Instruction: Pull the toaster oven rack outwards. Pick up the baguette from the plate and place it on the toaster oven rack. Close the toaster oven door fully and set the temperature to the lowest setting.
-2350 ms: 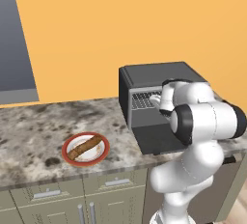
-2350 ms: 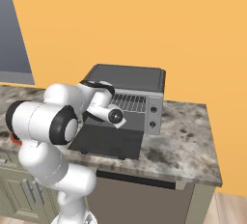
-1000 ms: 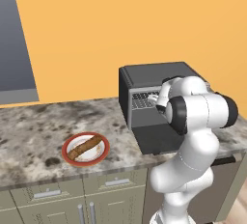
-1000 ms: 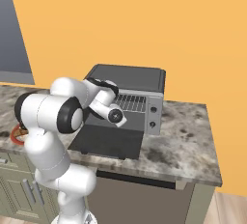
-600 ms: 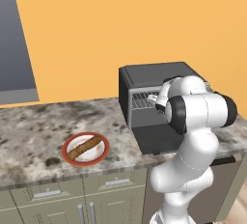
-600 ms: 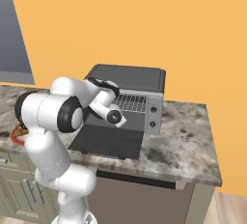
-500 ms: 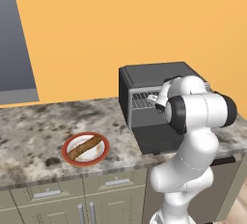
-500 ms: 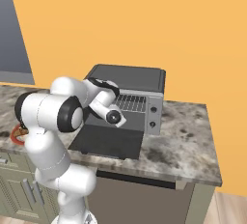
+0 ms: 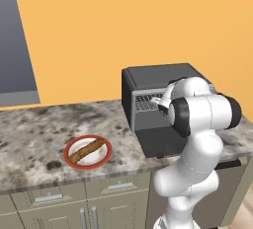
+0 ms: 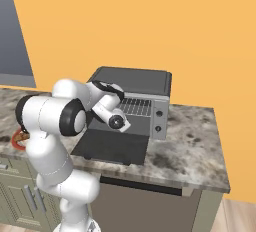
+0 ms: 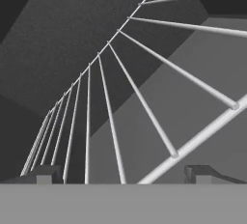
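Observation:
The toaster oven [image 9: 163,77] stands on the counter with the toaster oven door [image 10: 112,146] folded down flat in front of it. The silver wire rack [image 10: 136,107] sits in the cavity. In the hand view my gripper [image 11: 123,175] is open, its two fingertips [image 11: 46,172] wide apart at the rack's [image 11: 198,138] front bar, with the wires fanning away above them. Nothing is held. Left of the oven the baguette [image 9: 87,150] lies across the red-rimmed plate [image 9: 69,160]. My forearm partly hides the gripper in the left base view.
The oven's control strip with small knobs [image 10: 160,118] is at the right of the cavity. The speckled stone counter [image 9: 34,134] stretches left of the plate, with cabinet drawers [image 9: 49,198] below. An orange wall rises behind.
Since the earliest frames my elbow has risen and the hand has settled at the oven mouth. Over the last second nothing visibly moves.

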{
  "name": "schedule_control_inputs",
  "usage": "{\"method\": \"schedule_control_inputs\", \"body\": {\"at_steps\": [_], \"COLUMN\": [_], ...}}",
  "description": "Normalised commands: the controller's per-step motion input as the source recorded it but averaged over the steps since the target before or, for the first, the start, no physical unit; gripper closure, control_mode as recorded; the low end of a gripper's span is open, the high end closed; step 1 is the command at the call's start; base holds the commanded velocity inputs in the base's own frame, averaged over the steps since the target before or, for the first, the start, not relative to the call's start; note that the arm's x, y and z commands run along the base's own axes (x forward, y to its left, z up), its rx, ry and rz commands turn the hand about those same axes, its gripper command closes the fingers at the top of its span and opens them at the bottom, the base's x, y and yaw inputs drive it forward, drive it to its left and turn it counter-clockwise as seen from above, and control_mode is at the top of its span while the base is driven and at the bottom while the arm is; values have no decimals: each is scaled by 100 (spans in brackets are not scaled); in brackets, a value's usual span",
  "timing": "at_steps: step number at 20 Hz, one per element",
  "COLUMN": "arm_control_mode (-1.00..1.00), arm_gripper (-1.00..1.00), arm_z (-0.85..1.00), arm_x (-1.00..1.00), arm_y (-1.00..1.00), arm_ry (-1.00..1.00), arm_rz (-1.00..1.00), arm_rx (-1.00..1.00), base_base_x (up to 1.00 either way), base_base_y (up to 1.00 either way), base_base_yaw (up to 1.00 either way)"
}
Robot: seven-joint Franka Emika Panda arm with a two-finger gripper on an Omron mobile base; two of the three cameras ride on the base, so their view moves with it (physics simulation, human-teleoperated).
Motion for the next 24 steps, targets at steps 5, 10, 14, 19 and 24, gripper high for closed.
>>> {"method": "schedule_control_inputs", "body": {"at_steps": [5, 10, 14, 19, 24], "arm_control_mode": [-100, -100, -100, -100, -100], "arm_gripper": [-100, -100, 100, 100, 100], "arm_z": [-3, 0, 0, 0, 0], "arm_x": [9, 0, 0, 0, 0], "arm_y": [0, 0, 0, 0, 0], "arm_ry": [0, 0, 0, 0, 0], "arm_rz": [0, 0, 0, 0, 0], "arm_rx": [0, 0, 0, 0, 0], "base_base_x": [0, 0, 0, 0, 0], "base_base_y": [0, 0, 0, 0, 0], "base_base_yaw": [0, 0, 0, 0, 0]}}
